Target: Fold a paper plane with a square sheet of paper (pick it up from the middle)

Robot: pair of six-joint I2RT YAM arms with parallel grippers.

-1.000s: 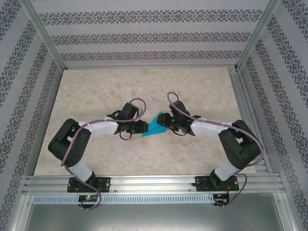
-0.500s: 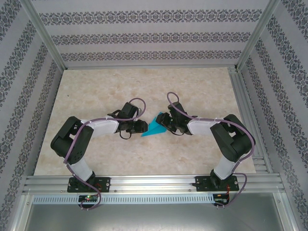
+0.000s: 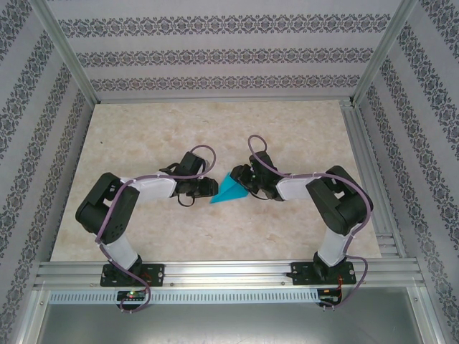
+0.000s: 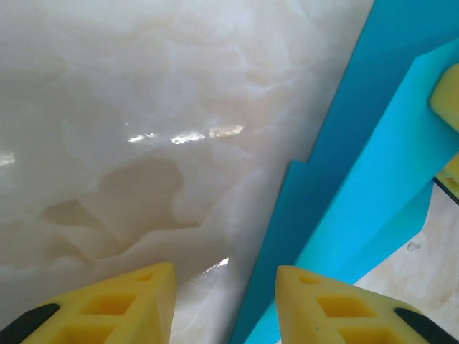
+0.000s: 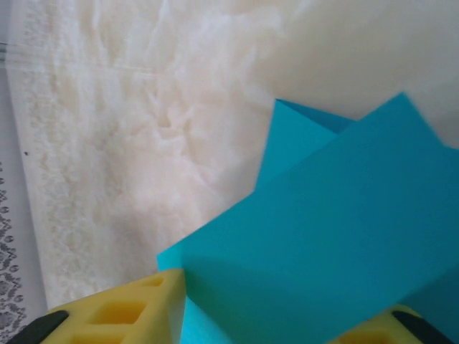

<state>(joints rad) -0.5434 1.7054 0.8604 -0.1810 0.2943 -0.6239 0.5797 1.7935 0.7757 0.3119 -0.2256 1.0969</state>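
Note:
The turquoise-blue paper (image 3: 231,189) lies folded into a pointed shape at mid-table, its tip toward the front left and one flap tilted up. My left gripper (image 3: 213,188) is at its left edge. In the left wrist view its jaws (image 4: 224,278) stand open over the table, with the paper's (image 4: 387,143) layered edge running just inside the right finger (image 4: 337,308). My right gripper (image 3: 244,183) reaches in from the right. Its jaws (image 5: 287,304) stand apart with the raised paper flap (image 5: 337,215) between them, and the left finger (image 5: 136,308) touches the flap's edge.
The beige marbled tabletop (image 3: 143,136) is bare around the paper. Aluminium rails (image 3: 229,272) frame the near edge, and patterned walls (image 3: 215,54) close in the back and sides. A yellow finger of the right gripper (image 4: 446,100) shows at the right edge of the left wrist view.
The right arm has pushed left into the paper and its jaws have narrowed. The paper's flap now shows slightly less from above, the right gripper covering more of its upper end. The left gripper has barely moved.

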